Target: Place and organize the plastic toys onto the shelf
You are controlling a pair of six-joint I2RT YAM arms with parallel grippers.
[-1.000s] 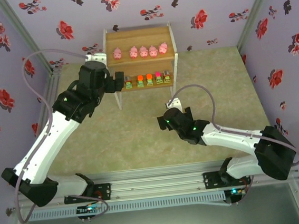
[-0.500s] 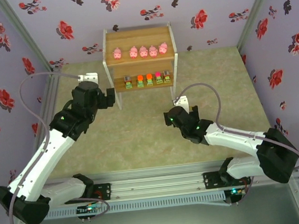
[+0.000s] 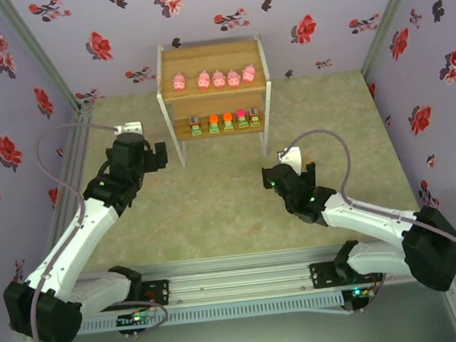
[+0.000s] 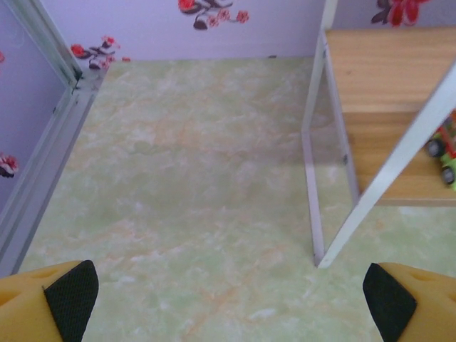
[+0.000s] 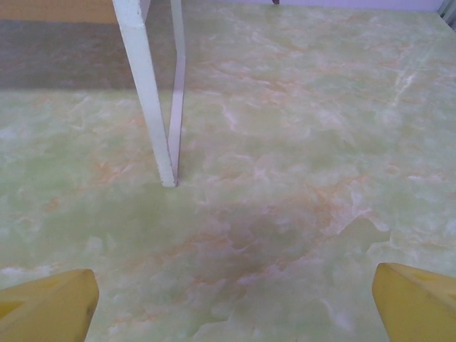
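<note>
1. Five pink pigs (image 3: 218, 78) line the wooden shelf's (image 3: 209, 55) top tier; five blocky toys (image 3: 227, 122) row up below.
2. Left gripper (image 4: 228, 303), jaws wide and empty, near the shelf's left legs.
3. Right gripper (image 5: 228, 299), jaws wide, empty, by its right leg.

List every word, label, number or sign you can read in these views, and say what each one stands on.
None: nothing here can be read as text.
pink pigs and blocky toys on the shelf: too small to tell whether they carry any print.
wallpaper: red and dark flowers, no lettering.
</note>
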